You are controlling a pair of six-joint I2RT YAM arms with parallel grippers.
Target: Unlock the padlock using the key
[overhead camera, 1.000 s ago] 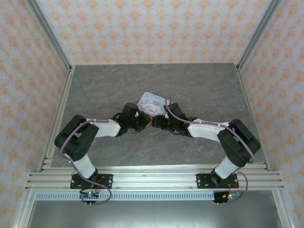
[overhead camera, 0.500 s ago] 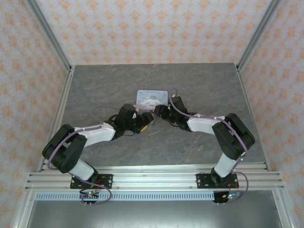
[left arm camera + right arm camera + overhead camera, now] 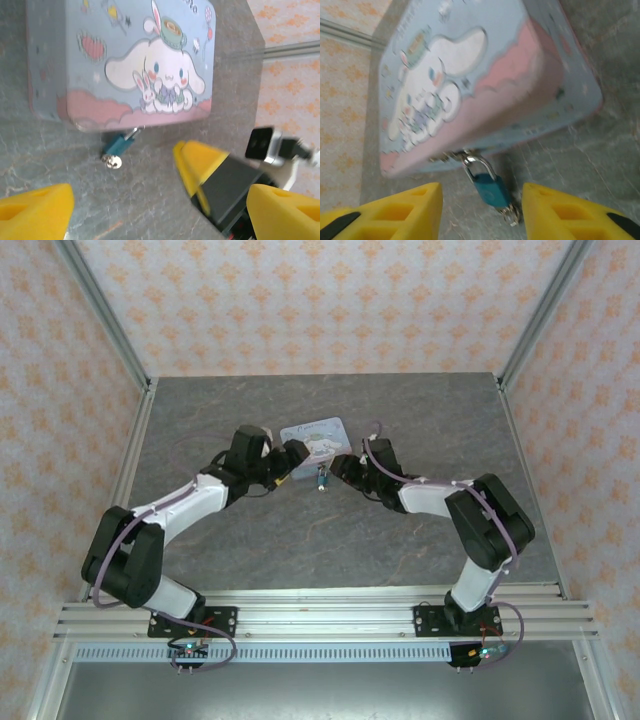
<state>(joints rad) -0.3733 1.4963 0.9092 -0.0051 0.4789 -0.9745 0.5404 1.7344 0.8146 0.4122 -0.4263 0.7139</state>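
Note:
The small teal padlock [image 3: 491, 189] hangs by its silver shackle from the latch of the pale blue cartoon tin [image 3: 470, 75] and lies on the table. A small silver key [image 3: 510, 215] sticks out of the padlock's bottom end. My right gripper [image 3: 482, 215] is open, its yellow fingers either side of the padlock and not touching it. My left gripper [image 3: 160, 220] is open too, a little short of the padlock [image 3: 119, 145] and key [image 3: 112, 160]. From above, the padlock [image 3: 322, 478] lies between the left gripper [image 3: 290, 462] and the right gripper [image 3: 341, 468].
The tin [image 3: 313, 435] sits slightly turned in the middle of the grey table [image 3: 430, 410]. In the left wrist view a yellow finger of the right gripper [image 3: 197, 160] is close on the right. Metal rails and patterned walls ring the table.
Both grippers have moved toward the back and come apart. The tin has shifted back and turned a little. The padlock now shows on the table between the grippers.

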